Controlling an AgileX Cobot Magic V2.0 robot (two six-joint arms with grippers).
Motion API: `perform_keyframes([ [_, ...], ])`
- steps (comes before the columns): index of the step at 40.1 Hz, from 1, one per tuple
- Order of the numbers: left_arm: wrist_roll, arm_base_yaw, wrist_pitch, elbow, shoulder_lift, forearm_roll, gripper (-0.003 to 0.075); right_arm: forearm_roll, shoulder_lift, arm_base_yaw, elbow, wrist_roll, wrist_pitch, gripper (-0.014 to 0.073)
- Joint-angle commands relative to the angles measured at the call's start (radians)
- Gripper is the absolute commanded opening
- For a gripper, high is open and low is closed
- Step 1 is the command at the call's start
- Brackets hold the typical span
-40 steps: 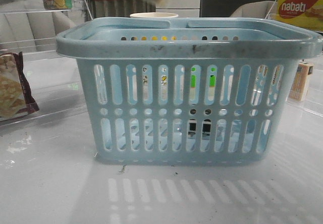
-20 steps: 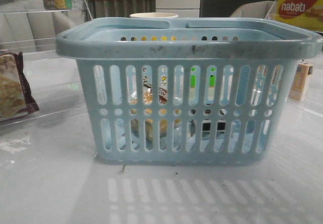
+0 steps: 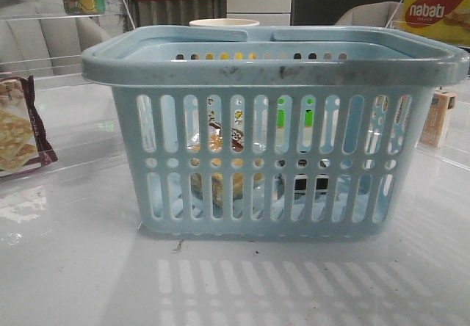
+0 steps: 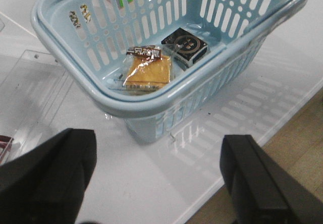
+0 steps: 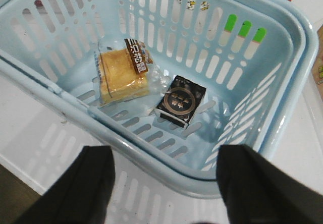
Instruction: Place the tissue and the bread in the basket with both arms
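The light-blue basket (image 3: 272, 62) stands mid-table and also shows in the left wrist view (image 4: 81, 82) and the right wrist view (image 5: 282, 82). The bread (image 5: 121, 75) in its clear wrapper lies on the basket floor; it also shows in the left wrist view (image 4: 147, 72) and through the slots in the front view (image 3: 214, 183). The tissue (image 5: 180, 102), a small packet with a black patch, lies beside it and shows in the left wrist view (image 4: 185, 45). My left gripper (image 4: 159, 173) is open and empty above the table near the basket. My right gripper (image 5: 166, 183) is open and empty above the basket's rim.
A maroon-edged cracker packet (image 3: 18, 131) lies at the left. A yellow and red nabati box (image 3: 437, 10) stands at the back right, with a small carton (image 3: 438, 117) below it. A cup (image 3: 224, 23) and a green item (image 3: 294, 113) stand behind the basket. The table's edge (image 4: 267, 133) runs near my left gripper.
One second ago the bread was in the air above the basket. It has since dropped in and lies on the basket floor. The tissue shifted a little to the right.
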Motion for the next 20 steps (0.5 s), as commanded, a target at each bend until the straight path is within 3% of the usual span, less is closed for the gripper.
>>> perform_keyframes([
  [1, -0.019, -0.006, -0.081, 0.028, -0.069, -0.015, 0.0559, -0.011, -0.070, 0.000, 0.003, -0.003, -0.035, 0.0540],
  [12, -0.019, -0.006, -0.101, 0.073, -0.117, -0.015, 0.0556, -0.010, -0.346, 0.000, 0.211, -0.003, -0.028, 0.0540],
  [15, -0.019, -0.006, -0.101, 0.073, -0.117, -0.015, 0.0514, -0.010, -0.404, 0.000, 0.244, -0.003, -0.013, 0.0533],
  [20, -0.019, -0.006, -0.101, 0.073, -0.117, -0.015, 0.0369, -0.010, -0.470, 0.000, 0.268, -0.003, 0.032, 0.0411],
])
